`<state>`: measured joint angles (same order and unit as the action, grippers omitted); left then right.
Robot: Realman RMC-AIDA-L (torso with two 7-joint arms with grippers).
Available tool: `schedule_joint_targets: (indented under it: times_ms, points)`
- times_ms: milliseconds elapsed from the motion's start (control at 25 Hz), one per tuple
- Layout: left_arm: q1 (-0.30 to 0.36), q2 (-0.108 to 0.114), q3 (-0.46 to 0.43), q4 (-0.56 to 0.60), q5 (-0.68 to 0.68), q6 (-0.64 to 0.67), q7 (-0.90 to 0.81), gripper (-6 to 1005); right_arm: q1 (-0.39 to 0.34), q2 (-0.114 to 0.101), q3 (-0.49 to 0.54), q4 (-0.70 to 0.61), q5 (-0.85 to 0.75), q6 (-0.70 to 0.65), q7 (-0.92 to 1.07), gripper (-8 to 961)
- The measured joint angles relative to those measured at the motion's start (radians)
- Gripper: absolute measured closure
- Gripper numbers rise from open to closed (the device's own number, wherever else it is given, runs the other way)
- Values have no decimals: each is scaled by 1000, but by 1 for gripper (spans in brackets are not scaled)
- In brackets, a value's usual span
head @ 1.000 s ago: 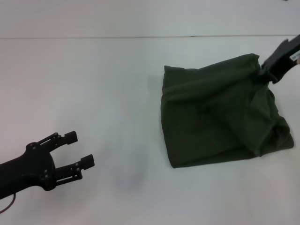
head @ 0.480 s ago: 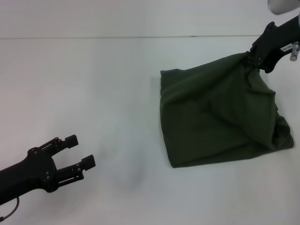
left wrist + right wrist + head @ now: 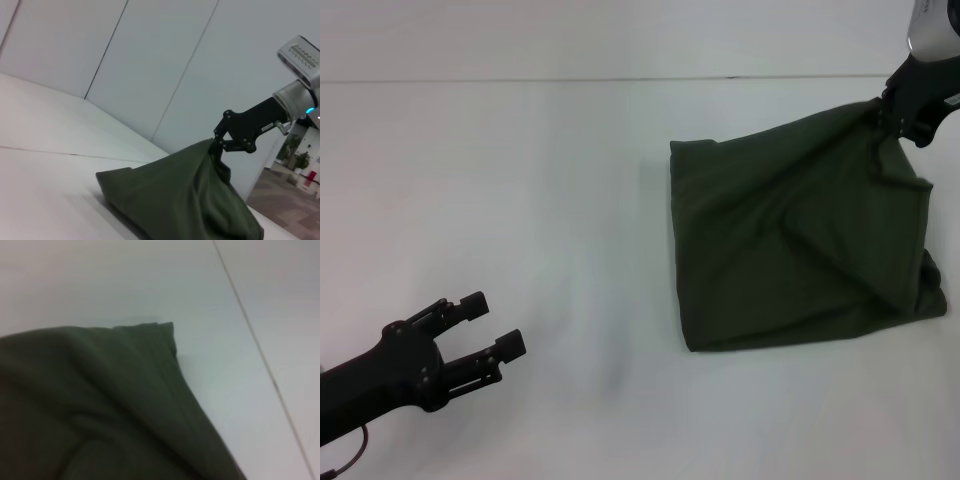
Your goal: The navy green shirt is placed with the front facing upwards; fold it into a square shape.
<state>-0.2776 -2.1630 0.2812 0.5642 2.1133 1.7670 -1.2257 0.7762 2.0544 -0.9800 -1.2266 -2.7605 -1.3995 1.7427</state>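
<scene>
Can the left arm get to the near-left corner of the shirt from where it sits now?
Probably yes. The left gripper hovers with jaws open over bare table, and nothing lies between it and the navy green shirt. The right gripper holds the far right corner lifted, well away from that path.

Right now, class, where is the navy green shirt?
In the head view the navy green shirt lies bunched on the table's right side, its far corner lifted by the right gripper.

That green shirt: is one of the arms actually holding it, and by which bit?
Yes. The right gripper pinches the shirt at its far right corner, lifted off the table. The left gripper is open and holds nothing.
</scene>
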Motion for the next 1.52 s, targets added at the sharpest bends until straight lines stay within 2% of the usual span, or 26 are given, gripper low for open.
schedule_joint_targets:
  times_ms: [480, 640, 840, 1120, 1360, 1520]
  points:
    - [-4, 0, -2, -18, 1, -20, -1, 100, -8, 6, 5, -17, 6, 57, -7, 847]
    - [-8, 1, 0, -18, 6, -21, -1, 100, -14, 18, 8, -57, 5, 40, 10, 661]
    - [-10, 2, 6, -14, 9, -21, 4, 100, -21, 28, 7, -103, 5, -54, 107, 443]
    - [-10, 4, 10, 7, 10, -14, 12, 100, -24, 30, -19, -163, -26, -214, 447, 119]
    - [-15, 5, 33, 39, 10, -9, 12, 100, -38, 33, -113, -176, -71, -372, 655, 23]
    - [-21, 6, 59, 57, 10, -8, 12, 100, -62, 35, -192, -178, -84, -407, 746, 26]
